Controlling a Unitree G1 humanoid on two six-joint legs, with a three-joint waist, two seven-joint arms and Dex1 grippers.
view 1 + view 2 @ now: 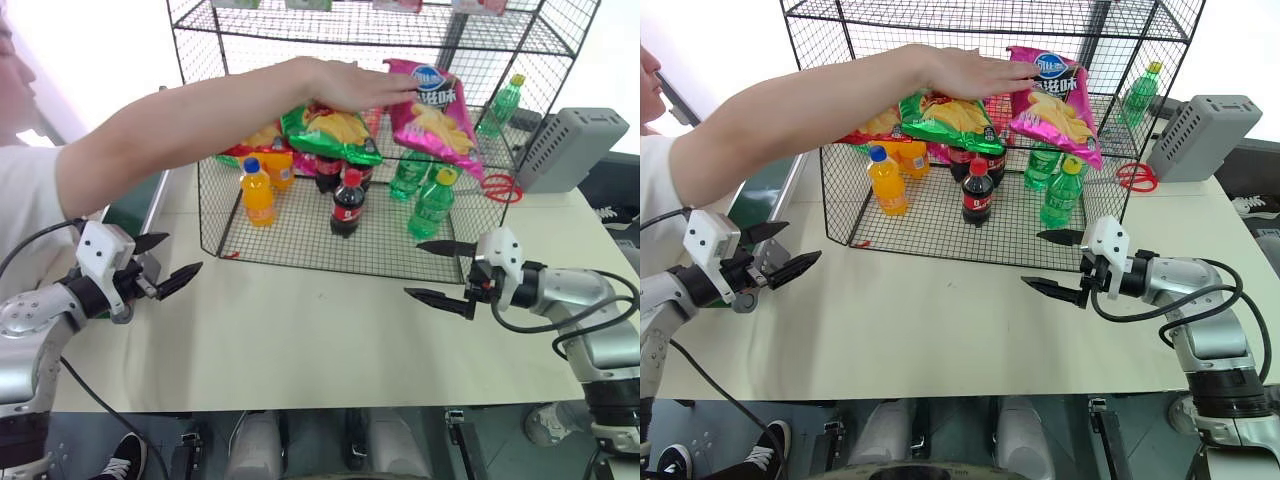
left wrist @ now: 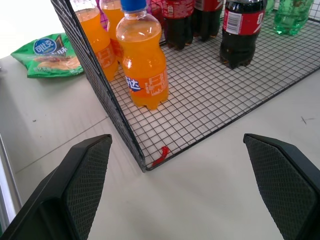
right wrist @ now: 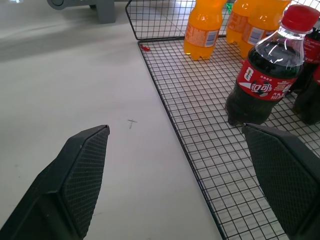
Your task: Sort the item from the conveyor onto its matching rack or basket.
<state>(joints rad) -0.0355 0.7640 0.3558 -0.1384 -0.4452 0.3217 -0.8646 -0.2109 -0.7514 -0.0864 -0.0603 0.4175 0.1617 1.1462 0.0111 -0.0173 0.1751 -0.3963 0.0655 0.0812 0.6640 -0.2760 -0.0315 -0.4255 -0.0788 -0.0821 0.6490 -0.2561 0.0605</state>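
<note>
Both grippers, left [image 1: 167, 262] and right [image 1: 440, 272], hang wide open and empty; the pink bag [image 1: 436, 113] sits on the rack [image 1: 300, 240] well beyond them, a person's hand [image 1: 345, 85] seemingly touching it; any reach now risks striking that arm

A person's arm [image 1: 200, 125] reaches across from the left side. A green crisp bag [image 1: 332, 132] lies beside a red bag [image 1: 255, 140]. Below them stand three orange soda bottles [image 1: 257, 192], dark cola bottles [image 1: 347, 203] and green bottles [image 1: 431, 203]. A grey slotted box [image 1: 570, 148] sits on the beige table [image 1: 320, 340], near red scissors [image 1: 503, 187]. Another green bag [image 2: 47, 55] lies flat on the table.
</note>
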